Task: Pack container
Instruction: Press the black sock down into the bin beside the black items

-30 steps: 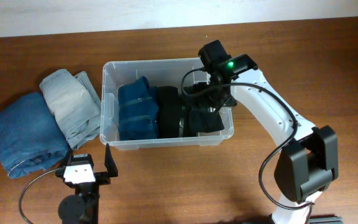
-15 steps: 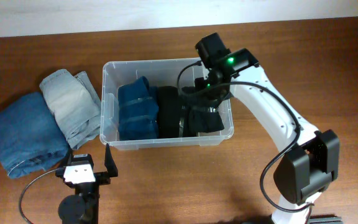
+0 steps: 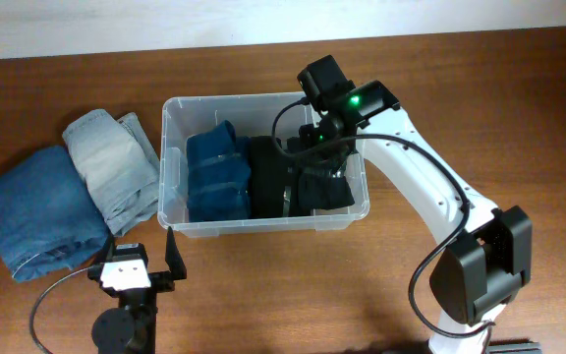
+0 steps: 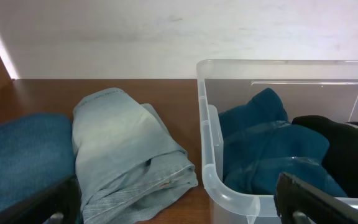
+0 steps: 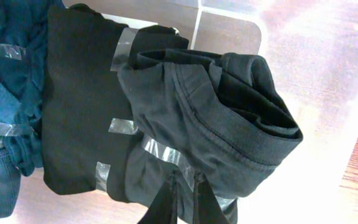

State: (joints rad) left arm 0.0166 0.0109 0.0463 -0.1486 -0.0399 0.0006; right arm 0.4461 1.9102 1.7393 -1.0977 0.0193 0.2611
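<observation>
The clear plastic container (image 3: 170, 110) stands mid-table and holds a teal-blue rolled garment (image 3: 218, 177), a black taped bundle (image 3: 268, 177) and a smaller black taped roll (image 3: 324, 189). My right gripper (image 3: 315, 143) hovers over the container's back right part. In the right wrist view its fingers (image 5: 182, 200) are shut together just above the small black roll (image 5: 210, 118), with nothing between them. At the table's front, my left gripper (image 3: 151, 262) stands open and empty. Its wrist view shows it (image 4: 185, 205) facing the container's left front corner (image 4: 207, 124).
Left of the container lie folded light-grey jeans (image 3: 111, 167) and folded blue jeans (image 3: 37, 211). In the left wrist view the grey jeans (image 4: 123, 149) sit close against the container wall. Bare wooden table (image 3: 519, 108) lies to the right of the tub.
My right gripper's jaws have gone from open to shut, and the wrist has drawn up and back-left, off the small black roll. The left arm has not moved.
</observation>
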